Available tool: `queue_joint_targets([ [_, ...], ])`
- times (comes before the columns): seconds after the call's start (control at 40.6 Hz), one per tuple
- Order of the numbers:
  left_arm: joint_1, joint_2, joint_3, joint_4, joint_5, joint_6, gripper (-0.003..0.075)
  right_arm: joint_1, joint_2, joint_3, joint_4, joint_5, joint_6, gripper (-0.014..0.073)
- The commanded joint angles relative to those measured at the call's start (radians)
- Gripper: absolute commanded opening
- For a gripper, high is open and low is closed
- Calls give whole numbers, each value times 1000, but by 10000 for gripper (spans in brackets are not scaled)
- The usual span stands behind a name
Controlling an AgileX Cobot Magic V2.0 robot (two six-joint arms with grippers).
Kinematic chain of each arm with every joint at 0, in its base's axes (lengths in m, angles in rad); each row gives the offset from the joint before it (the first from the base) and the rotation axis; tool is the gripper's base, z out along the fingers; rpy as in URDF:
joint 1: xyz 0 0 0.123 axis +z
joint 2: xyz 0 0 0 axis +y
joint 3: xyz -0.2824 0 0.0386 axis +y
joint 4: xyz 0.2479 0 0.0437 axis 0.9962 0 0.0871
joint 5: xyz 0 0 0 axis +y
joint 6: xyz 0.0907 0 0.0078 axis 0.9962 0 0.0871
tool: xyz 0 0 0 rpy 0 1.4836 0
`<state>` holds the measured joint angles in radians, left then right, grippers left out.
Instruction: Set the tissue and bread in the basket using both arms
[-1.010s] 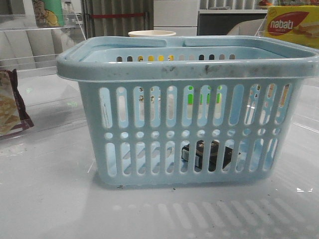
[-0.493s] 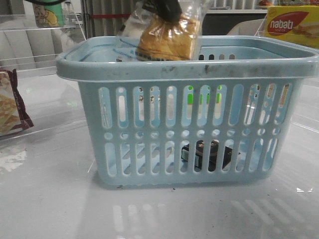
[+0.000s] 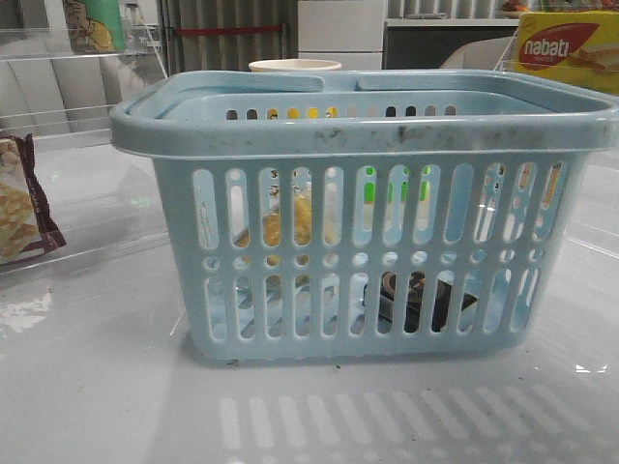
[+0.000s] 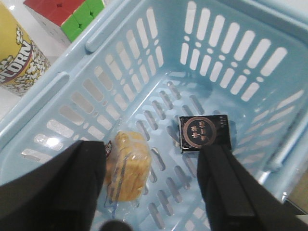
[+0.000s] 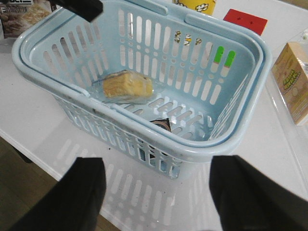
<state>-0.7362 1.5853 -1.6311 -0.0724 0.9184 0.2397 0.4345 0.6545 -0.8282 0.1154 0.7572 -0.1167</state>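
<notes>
The light-blue basket (image 3: 368, 135) stands mid-table. The bread (image 4: 127, 166) in its clear wrapper lies on the basket floor, and shows through the slots in the front view (image 3: 290, 227). The black tissue packet (image 4: 204, 133) lies flat on the floor beside it, apart from it, and also shows in the front view (image 3: 416, 300). My left gripper (image 4: 151, 192) is open and empty above the basket's inside, over the gap between bread and tissue. My right gripper (image 5: 154, 192) is open and empty over the table, outside the basket's near wall (image 5: 144, 139). Neither gripper shows in the front view.
A popcorn cup (image 4: 17, 53) and a coloured cube (image 4: 67, 14) stand behind the basket. A yellow nabati box (image 3: 566, 48) is at back right, a cracker packet (image 3: 24, 198) at left. A small carton (image 5: 293, 82) lies to one side. The table edge (image 5: 29, 159) is near.
The bread hung above the basket's rim half a second ago; now it lies on the basket floor. The gripper that held it has left the front view. The tissue shifted slightly right.
</notes>
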Motion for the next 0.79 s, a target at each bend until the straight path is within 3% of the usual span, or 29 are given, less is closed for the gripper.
queue_joint_targets([
  [0.0, -7, -128, 6, -36, -30, -4, 476, 0, 0, -26, 6, -74, -6, 561],
  [0.246, -7, -382, 243, -36, -34, -12, 475, 0, 0, -26, 6, -77, -6, 561],
  [0.567, -7, -728, 618, 117, -47, -215, 475, 0, 0, -26, 3, -59, -6, 561],
  [0.764, -7, -909, 785, 122, -47, -220, 476, 0, 0, -26, -50, -4, -6, 561],
])
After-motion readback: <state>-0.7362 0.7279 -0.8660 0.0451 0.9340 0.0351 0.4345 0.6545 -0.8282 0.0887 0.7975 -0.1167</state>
